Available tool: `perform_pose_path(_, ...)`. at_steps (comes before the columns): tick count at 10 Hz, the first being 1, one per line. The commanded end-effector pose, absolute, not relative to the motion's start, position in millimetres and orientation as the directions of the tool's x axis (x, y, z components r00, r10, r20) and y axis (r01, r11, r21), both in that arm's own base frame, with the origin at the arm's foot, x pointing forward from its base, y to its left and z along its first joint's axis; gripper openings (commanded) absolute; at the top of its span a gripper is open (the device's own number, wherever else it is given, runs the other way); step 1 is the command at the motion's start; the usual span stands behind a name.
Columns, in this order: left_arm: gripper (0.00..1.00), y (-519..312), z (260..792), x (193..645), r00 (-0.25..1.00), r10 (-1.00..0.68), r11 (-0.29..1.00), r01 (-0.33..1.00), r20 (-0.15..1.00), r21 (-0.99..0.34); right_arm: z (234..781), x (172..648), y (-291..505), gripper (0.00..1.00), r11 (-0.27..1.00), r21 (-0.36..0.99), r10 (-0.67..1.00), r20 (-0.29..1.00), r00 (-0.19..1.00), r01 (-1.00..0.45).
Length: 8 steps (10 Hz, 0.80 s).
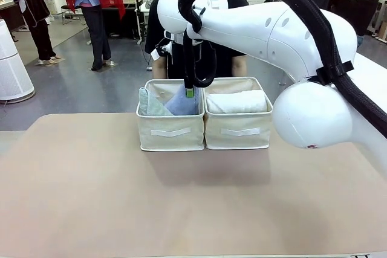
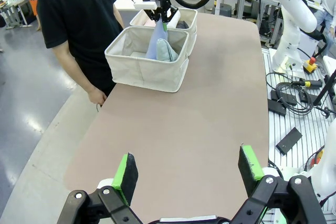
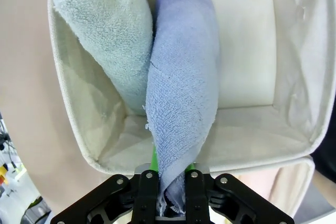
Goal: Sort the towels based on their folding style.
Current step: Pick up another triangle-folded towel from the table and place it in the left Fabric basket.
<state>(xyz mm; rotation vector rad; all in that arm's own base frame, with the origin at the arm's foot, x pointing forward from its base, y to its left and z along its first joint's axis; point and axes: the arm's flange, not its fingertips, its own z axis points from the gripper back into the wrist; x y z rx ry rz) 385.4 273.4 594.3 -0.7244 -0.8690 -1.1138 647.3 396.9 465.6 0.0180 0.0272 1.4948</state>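
Towels sit in two cream baskets side by side at the table's far edge. Right gripper (image 3: 170, 195) is clamped on the narrow tip of the blue towel (image 3: 184, 87), cone-folded, hanging down into the left basket (image 1: 170, 131). Its wide end rests on the basket floor, leaning against the mint towel (image 3: 102, 30), also a cone, which lies w/ its fat end toward the basket's corner. Blue terry looks fuzzy, w/ a diagonal fold seam across it. Right basket (image 1: 239, 130) holds a white towel (image 1: 237, 101), rolled, lying flat on top. Left gripper (image 2: 189, 174) hovers over bare tabletop well apart from the baskets, jaws wide apart, holding nothing. Person stands just behind the baskets.
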Motion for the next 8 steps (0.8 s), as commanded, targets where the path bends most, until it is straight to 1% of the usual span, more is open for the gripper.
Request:
perform_pose_path(1, 1.00, 274.6, 594.5, 382.7, 0.175, -0.448, 0.278, 0.959, 0.877, -0.049, 478.6, 671.6, 414.9, 0.17, 0.052, 0.042, 0.999, -0.015, 0.052, -0.998)
perform_pose_path(2, 1.00, 274.6, 594.5, 382.7, 0.175, -0.448, 0.278, 0.959, 0.877, -0.049, 478.4, 671.4, 414.7, 0.17, 0.048, 0.039, 0.999, -0.015, 0.047, -0.998)
perform_pose_path(3, 1.00, 274.6, 594.5, 382.7, 0.175, -0.448, 0.278, 0.959, 0.877, -0.049, 479.7, 670.9, 414.5, 0.36, 0.039, 0.038, 0.999, -0.007, 0.038, -0.999)
perform_pose_path(4, 1.00, 274.6, 594.5, 382.7, 0.175, -0.448, 0.278, 0.959, 0.877, -0.049, 481.8, 669.5, 414.0, 0.77, 0.032, 0.036, 0.999, -0.002, 0.032, -0.999)
perform_pose_path(5, 1.00, 274.6, 594.5, 382.7, 0.175, -0.448, 0.278, 0.959, 0.877, -0.049, 483.3, 668.9, 413.5, 0.96, 0.032, 0.035, 0.999, 0.000, 0.032, -0.999)
perform_pose_path(6, 1.00, 274.6, 594.5, 382.7, 0.175, -0.448, 0.278, 0.959, 0.877, -0.049, 484.2, 669.1, 413.2, 1.00, 0.033, 0.036, 0.999, 0.004, 0.033, -0.999)
perform_pose_path(8, 1.00, 274.6, 594.5, 382.7, 0.175, -0.448, 0.278, 0.959, 0.877, -0.049, 483.8, 670.0, 412.9, 1.00, 0.034, 0.039, 0.999, 0.004, 0.034, -0.999)
